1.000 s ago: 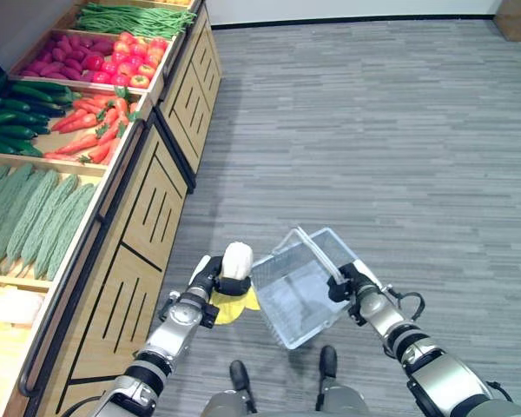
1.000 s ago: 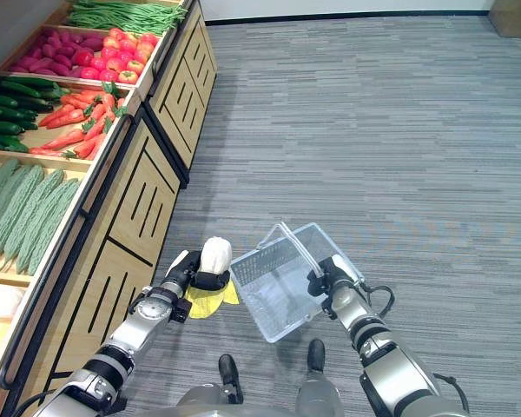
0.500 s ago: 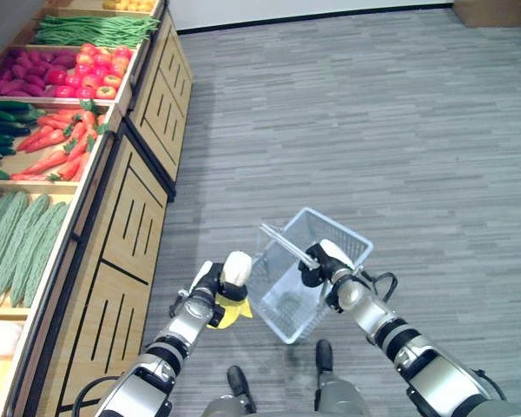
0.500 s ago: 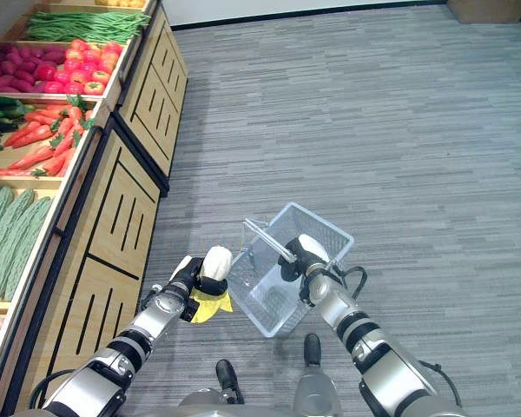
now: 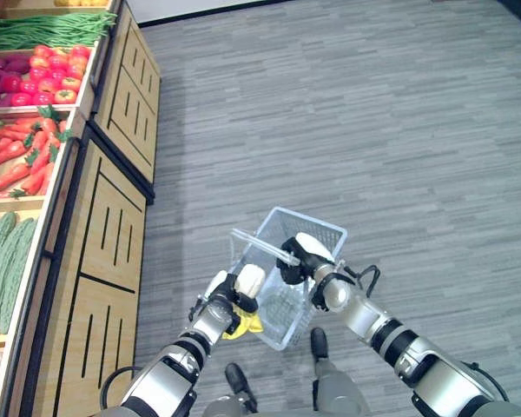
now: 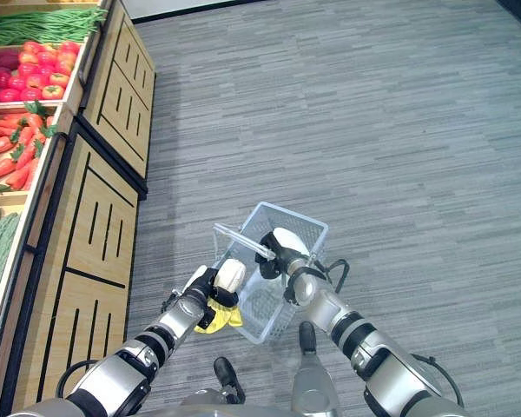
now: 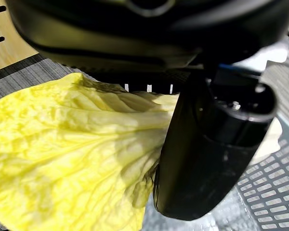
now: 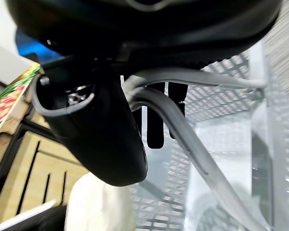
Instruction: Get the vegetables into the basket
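Note:
My left hand (image 5: 219, 295) is shut on a yellow leafy cabbage (image 5: 246, 323), whose broad yellow leaf (image 7: 62, 159) hangs under the fingers in the left wrist view. It is held over the near left part of a clear mesh basket (image 5: 317, 233). My right hand (image 5: 300, 261) is shut on the basket's grey handles (image 5: 259, 244), which run under its fingers (image 8: 183, 125) in the right wrist view. The basket hangs above the grey floor and looks empty inside.
A wooden produce stand (image 5: 104, 226) runs along the left, with bins of green beans (image 5: 43, 26), tomatoes (image 5: 48, 78), carrots (image 5: 26, 161) and bitter gourds (image 5: 4, 265). Open grey floor (image 5: 373, 122) lies to the right.
The camera has swung, shifting the stand leftward in view. My right hand has brought the basket closer to my left hand, so the cabbage now is over the basket's left edge and opening.

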{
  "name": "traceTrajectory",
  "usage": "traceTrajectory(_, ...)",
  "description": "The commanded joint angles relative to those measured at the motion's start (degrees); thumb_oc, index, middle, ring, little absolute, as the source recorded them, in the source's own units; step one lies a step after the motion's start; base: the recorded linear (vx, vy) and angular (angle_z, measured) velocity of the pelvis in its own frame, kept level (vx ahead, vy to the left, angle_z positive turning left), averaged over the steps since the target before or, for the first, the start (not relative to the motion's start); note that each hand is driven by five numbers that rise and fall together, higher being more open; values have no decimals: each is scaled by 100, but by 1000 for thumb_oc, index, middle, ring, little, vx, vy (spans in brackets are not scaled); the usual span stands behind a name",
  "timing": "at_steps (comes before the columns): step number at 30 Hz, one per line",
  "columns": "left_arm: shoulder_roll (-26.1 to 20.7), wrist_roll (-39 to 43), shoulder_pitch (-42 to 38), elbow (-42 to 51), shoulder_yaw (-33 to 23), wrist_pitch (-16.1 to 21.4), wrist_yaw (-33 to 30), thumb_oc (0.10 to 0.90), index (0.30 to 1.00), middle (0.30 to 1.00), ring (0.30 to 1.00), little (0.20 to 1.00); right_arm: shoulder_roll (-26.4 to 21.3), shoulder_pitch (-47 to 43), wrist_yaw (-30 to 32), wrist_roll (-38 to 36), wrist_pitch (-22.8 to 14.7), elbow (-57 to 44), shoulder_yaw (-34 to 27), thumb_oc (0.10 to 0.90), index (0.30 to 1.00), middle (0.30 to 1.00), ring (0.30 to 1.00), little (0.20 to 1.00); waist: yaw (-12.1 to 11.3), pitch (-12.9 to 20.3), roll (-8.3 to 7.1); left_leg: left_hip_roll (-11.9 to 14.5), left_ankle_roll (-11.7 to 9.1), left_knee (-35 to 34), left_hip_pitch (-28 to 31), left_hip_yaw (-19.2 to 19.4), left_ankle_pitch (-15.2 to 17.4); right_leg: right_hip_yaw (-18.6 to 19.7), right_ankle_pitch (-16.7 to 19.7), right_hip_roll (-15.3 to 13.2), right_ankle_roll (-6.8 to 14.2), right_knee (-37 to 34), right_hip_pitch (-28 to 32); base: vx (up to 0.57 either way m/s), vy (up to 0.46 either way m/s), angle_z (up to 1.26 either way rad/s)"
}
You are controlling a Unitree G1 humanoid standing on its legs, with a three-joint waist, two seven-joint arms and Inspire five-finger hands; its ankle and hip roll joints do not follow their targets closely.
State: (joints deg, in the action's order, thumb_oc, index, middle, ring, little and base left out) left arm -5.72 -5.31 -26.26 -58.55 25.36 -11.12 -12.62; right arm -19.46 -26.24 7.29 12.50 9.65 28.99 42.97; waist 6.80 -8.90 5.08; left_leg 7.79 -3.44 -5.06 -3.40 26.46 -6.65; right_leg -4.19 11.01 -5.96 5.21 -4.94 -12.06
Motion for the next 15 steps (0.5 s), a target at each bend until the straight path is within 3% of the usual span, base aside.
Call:
traceTrajectory(1, -80, -277, -928, -382, 397, 190, -233, 400, 300, 300, 300, 300, 558, -907, 161, -315, -976, -914, -252, 400, 300, 300, 300, 300, 30, 62, -105, 283, -413, 80, -217, -309, -207, -3, -315, -152, 365, 171, 235, -26, -2, -7)
traceTrajectory(7, 29, -463, -991, -537, 531, 172, -193, 400, 300, 300, 300, 300, 557, -1016, 9, -327, -1065, -1365, 20, 400, 300, 300, 300, 300, 92, 10, -44, 296, -436, 70, -286, -256, -238, 51, -277, -140, 357, 172, 121, -23, -2, -7)
traceTrajectory(8, 53, -634, -966, -622, 602, 172, -96, 459, 382, 382, 382, 382, 558, -1050, -55, -338, -1099, -1464, 93, 400, 300, 300, 300, 300, 120, 13, -24, 305, -445, 69, -290, -234, -243, 68, -279, -127, 354, 159, 111, -14, -1, -3)
traceTrajectory(10, 57, -677, -951, -652, 613, 166, -113, 459, 382, 382, 382, 382, 563, -1061, -58, -327, -1108, -1439, 134, 400, 300, 300, 300, 300, 122, 18, -14, 308, -449, 67, -287, -224, -242, 72, -278, -125, 354, 154, 109, -6, -7, -5)
traceTrajectory(11, 54, -721, -931, -675, 627, 160, -118, 900, 1000, 1000, 1000, 1000, 571, -1063, -64, -318, -1118, -1423, 161, 400, 300, 300, 300, 300, 124, 22, -7, 311, -451, 68, -283, -217, -243, 69, -276, -124, 354, 153, 112, 0, -11, -5)
traceTrajectory(15, 67, -797, -846, -732, 599, 154, -119, 900, 1000, 1000, 1000, 1000, 599, -1038, -106, -290, -1136, -1389, 248, 400, 300, 300, 300, 300, 139, 62, 6, 331, -457, 74, -248, -187, -228, 86, -291, -105, 347, 133, 146, 0, -2, -1)
